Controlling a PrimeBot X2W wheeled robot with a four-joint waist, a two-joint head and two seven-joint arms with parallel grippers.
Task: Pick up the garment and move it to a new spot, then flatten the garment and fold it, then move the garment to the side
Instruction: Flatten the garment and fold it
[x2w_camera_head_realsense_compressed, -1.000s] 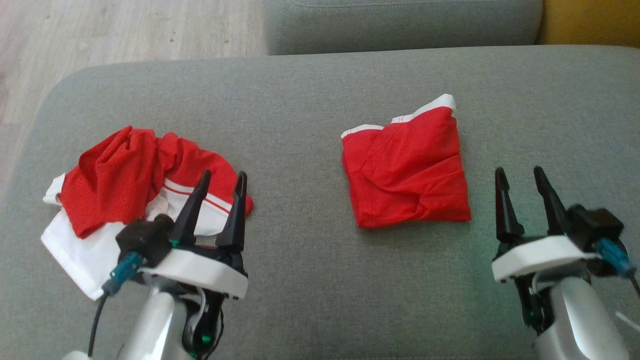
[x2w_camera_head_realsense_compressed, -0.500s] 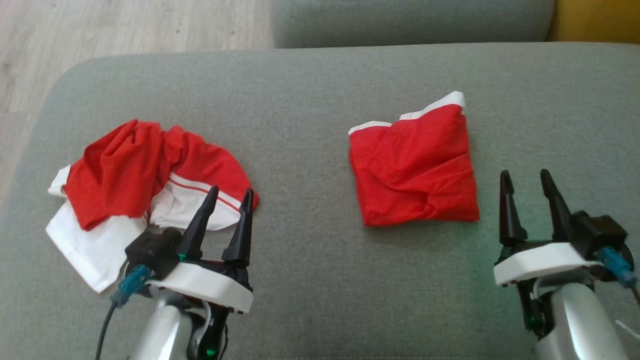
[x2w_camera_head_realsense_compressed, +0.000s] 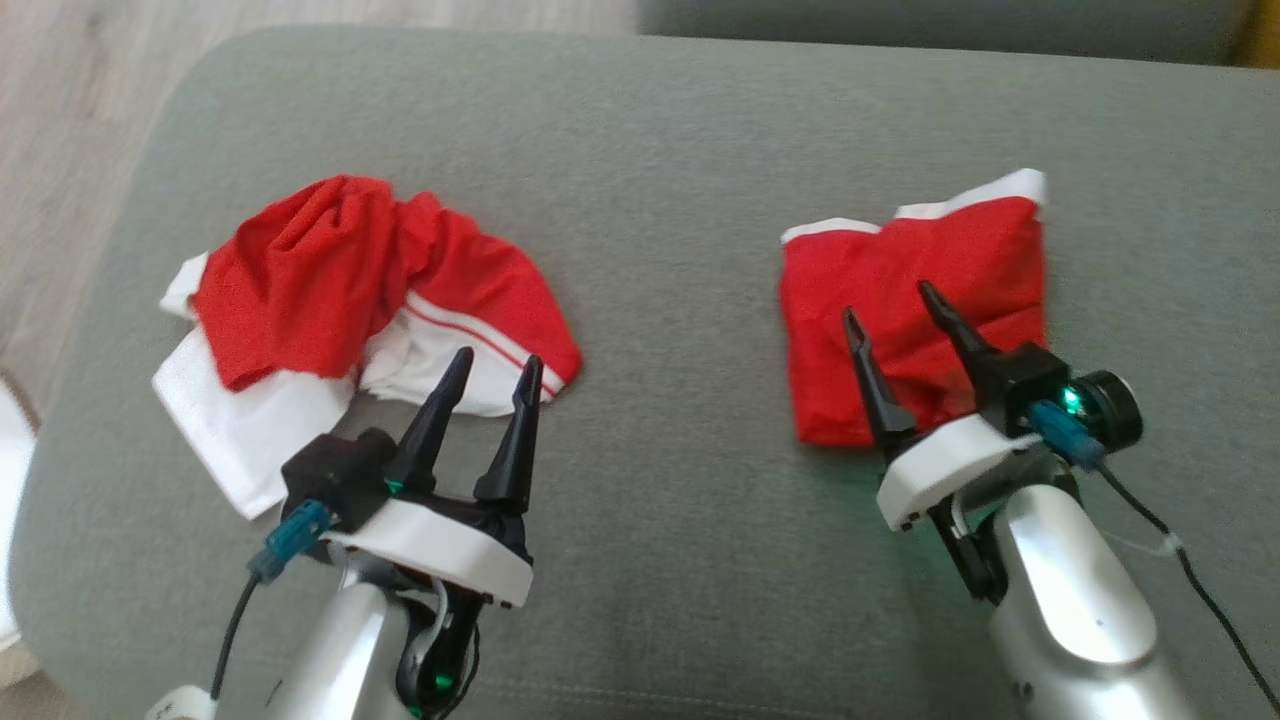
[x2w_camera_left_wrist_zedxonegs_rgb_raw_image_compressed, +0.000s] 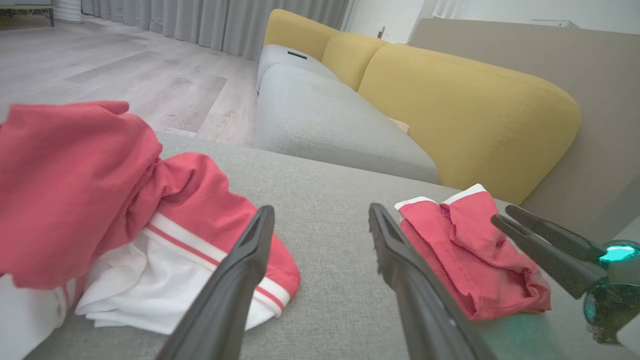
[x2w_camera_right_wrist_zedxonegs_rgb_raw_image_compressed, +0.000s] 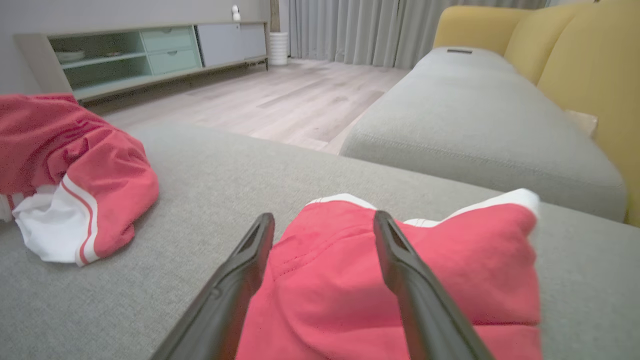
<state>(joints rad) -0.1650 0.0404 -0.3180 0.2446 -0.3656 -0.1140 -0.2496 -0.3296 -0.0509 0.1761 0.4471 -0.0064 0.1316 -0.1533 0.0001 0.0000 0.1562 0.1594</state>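
Over the folded red garment (x2w_camera_head_realsense_compressed: 960, 250) at right, the right gripper (x2w_camera_head_realsense_compressed: 887, 302) is now brought, spread and empty; pickup expected.

No writing, label, brand, number or sign can be read on the folded garment (x2w_camera_head_realsense_compressed: 960, 260), the crumpled garment (x2w_camera_head_realsense_compressed: 330, 270) or the sofa (x2w_camera_head_realsense_compressed: 680, 180).
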